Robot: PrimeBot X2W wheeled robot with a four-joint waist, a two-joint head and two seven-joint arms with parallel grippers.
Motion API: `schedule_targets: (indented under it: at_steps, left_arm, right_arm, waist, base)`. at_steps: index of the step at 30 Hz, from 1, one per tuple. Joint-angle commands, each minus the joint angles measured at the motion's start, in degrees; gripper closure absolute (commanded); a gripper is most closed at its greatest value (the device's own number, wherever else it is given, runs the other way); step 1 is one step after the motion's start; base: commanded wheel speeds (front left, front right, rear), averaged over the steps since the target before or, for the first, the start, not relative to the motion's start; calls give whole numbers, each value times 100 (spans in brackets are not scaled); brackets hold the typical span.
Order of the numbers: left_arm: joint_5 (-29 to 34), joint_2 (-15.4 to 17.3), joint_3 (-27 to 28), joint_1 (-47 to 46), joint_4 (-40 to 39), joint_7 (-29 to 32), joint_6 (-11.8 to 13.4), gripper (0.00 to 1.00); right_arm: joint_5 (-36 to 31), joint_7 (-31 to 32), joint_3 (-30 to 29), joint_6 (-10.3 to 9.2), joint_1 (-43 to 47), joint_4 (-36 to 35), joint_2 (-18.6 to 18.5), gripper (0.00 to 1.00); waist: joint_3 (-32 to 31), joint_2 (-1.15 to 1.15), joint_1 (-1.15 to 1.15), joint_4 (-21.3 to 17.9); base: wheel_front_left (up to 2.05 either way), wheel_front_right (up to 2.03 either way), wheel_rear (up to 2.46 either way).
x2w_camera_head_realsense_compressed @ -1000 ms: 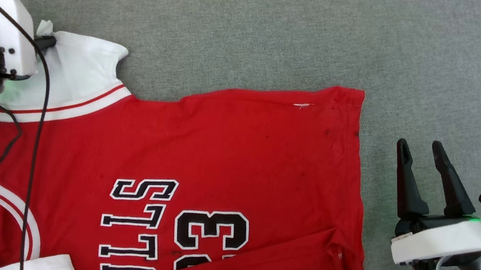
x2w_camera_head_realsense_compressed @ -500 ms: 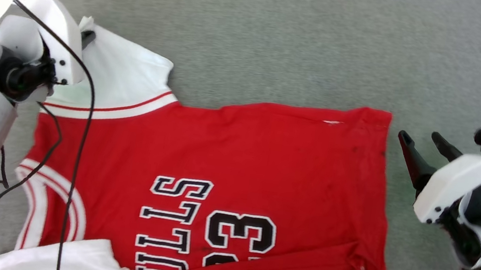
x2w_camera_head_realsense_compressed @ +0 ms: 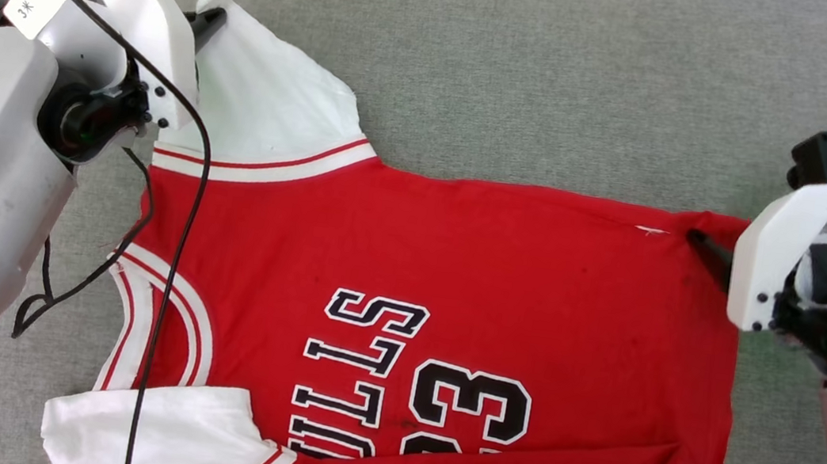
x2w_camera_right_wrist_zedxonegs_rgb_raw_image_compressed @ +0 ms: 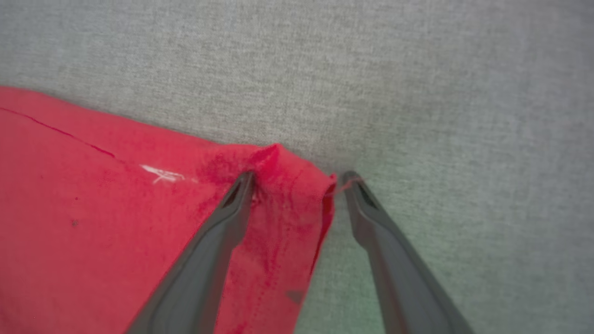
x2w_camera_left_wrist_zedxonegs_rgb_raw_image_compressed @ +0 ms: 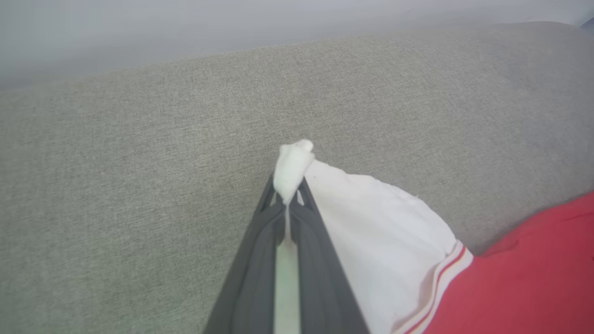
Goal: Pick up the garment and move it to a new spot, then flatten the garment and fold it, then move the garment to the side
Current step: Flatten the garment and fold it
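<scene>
folding looks under way: the garment (x2w_camera_head_realsense_compressed: 506,260) lies with its near side folded over its front. left gripper (x2w_camera_left_wrist_zedxonegs_rgb_raw_image_compressed: 287,198) pinches a sleeve tip (x2w_camera_left_wrist_zedxonegs_rgb_raw_image_compressed: 293,160); right gripper (x2w_camera_right_wrist_zedxonegs_rgb_raw_image_compressed: 297,178) stands open around the hem corner (x2w_camera_right_wrist_zedxonegs_rgb_raw_image_compressed: 277,160).

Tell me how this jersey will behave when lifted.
Likely floppy: the garment lies limp, and its white sleeve bunches where the left gripper pinches it. Probably light, being thin cloth. The hem corner could slip, since the right gripper only straddles it, open.
</scene>
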Motion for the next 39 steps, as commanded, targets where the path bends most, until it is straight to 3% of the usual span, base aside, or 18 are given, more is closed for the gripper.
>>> schedule_targets:
  at_steps: [1,4,5,6,16,28,33,39]
  left_arm:
    - [-14,-13,-19,-73,-28,-62,-8,100]
    - [-58,-31,-50,-71,-34,-110,-14,100]
    - [-77,-33,-58,-72,-33,-125,-14,100]
    - [-84,-33,-70,-68,-28,-134,-13,100]
    - [-274,72,-138,167,42,-430,-20,100]
    - [-723,334,82,1420,-623,-1169,46,100]
    - [-909,662,197,2298,-1282,-1318,286,100]
    - [-1164,1058,312,3538,-2234,-1448,852,100]
  right_arm:
    - [41,198,100,-2,-40,270,8,0]
    - [121,566,265,-2,-45,706,100,0]
    - [146,668,290,-2,-47,832,120,54]
    - [189,768,301,-2,-54,952,145,100]
    - [260,137,-110,-4,-515,644,52,100]
    - [144,-377,-909,-4,740,-353,105,100]
    - [130,-457,-1041,-3,1421,-677,276,100]
    - [194,-583,-1148,-4,2200,-916,433,100]
  waist:
    - [41,0,0,40]
    - [66,0,0,67]
    - [70,0,0,73]
    - [71,0,0,79]
    - [-188,0,0,98]
    - [-898,0,0,299]
    - [-1181,0,0,333]
    - [-1482,0,0,405]
  base:
    - [0,0,0]
    - [0,0,0]
    - [0,0,0]
    - [0,0,0]
    - [0,0,0]
    - [0,0,0]
    - [0,0,0]
    - [0,0,0]
